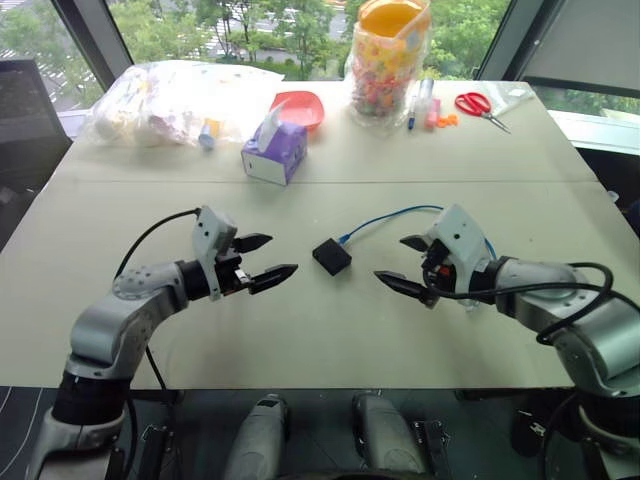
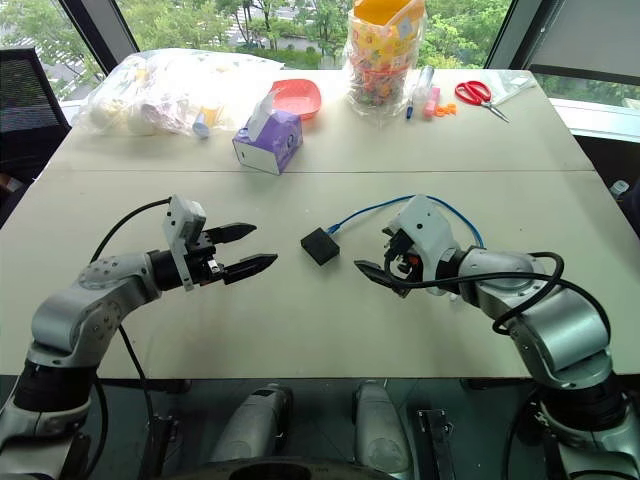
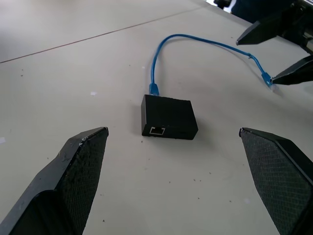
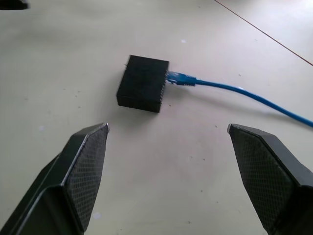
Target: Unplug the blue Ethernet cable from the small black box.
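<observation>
Small black box (image 1: 331, 257) sits mid-bench (image 1: 300, 340), btwn both end effectors, touching neither. Blue Ethernet cable (image 1: 390, 217) still plugged into box's far side, arcing off toward robot's right. Left end effector (image 1: 262, 259) wide open, empty, near box. Right end effector (image 1: 403, 264) also spread wide, empty, w/ cable's free end by its fingers.

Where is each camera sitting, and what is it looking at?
Left eye: on the head, looking down at the table; both arms show.
Right eye: beside it, same scene.
Left wrist: behind the open left claw, facing the box and cable; the right claw shows beyond.
Right wrist: behind the open right claw, facing the box from its other side.
Both wrist views share the box with the cable plugged in.
</observation>
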Motion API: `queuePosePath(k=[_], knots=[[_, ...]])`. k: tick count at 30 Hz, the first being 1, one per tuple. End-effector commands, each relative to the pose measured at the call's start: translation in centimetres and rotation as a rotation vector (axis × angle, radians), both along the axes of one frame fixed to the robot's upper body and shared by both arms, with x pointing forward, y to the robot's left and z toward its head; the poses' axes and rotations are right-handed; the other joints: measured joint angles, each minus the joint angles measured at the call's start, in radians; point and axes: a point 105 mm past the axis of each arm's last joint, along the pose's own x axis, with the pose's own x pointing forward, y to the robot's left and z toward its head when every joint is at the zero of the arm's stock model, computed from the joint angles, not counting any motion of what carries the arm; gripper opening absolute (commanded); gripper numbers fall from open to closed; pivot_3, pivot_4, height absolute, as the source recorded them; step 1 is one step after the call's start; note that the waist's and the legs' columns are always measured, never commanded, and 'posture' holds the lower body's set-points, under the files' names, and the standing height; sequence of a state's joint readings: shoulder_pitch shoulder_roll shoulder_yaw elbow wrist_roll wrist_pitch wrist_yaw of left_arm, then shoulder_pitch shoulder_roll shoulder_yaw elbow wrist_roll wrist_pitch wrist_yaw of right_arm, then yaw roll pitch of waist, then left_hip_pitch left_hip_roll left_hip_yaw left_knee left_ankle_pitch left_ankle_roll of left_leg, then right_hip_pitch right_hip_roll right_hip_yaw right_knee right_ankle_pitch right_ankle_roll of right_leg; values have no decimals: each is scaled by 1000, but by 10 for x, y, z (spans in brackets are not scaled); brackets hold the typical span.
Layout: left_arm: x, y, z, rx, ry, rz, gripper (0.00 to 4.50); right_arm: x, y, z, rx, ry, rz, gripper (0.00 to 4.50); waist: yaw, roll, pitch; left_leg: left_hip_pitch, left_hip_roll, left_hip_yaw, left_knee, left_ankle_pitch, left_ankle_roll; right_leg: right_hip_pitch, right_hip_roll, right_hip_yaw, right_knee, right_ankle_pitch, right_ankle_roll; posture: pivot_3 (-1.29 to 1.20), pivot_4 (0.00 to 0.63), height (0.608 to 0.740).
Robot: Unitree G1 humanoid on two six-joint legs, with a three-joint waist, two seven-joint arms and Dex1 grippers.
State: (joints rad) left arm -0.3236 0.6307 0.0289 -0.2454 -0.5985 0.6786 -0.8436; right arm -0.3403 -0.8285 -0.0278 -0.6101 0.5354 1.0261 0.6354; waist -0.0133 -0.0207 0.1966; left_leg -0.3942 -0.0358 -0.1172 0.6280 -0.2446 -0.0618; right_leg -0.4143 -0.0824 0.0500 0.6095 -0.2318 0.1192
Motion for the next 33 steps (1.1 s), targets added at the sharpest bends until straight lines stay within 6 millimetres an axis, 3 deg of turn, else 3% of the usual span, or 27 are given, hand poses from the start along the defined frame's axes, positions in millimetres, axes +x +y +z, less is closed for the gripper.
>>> queuePosePath(k=[1,8,19,25,33], knots=[[-2,-4,9,4,-52,-66,4489,2,-5,12,-17,-41,29,4081,0,0,0,0,0,0,0,0,0,0,0,0,0,0,0,0,150,740],[-4,-10,13,12,-59,-113,4489,18,-12,20,-73,-80,56,4081,-2,0,0,0,0,0,0,0,0,0,0,0,0,0,0,0,150,740],[0,-3,13,57,-91,-89,4489,51,-14,30,-186,-138,119,4081,-4,0,0,0,0,1,0,0,0,-1,0,0,1,0,1,0,150,740],[2,-4,11,67,-98,-90,4489,83,2,30,-300,-150,224,4081,-13,0,1,0,0,1,0,0,0,-1,0,1,1,1,1,0,150,740],[-2,-1,11,84,-119,-75,4489,116,44,22,-527,-130,473,4081,-29,0,1,1,0,1,-1,0,0,-2,0,0,3,3,5,0,150,740]])
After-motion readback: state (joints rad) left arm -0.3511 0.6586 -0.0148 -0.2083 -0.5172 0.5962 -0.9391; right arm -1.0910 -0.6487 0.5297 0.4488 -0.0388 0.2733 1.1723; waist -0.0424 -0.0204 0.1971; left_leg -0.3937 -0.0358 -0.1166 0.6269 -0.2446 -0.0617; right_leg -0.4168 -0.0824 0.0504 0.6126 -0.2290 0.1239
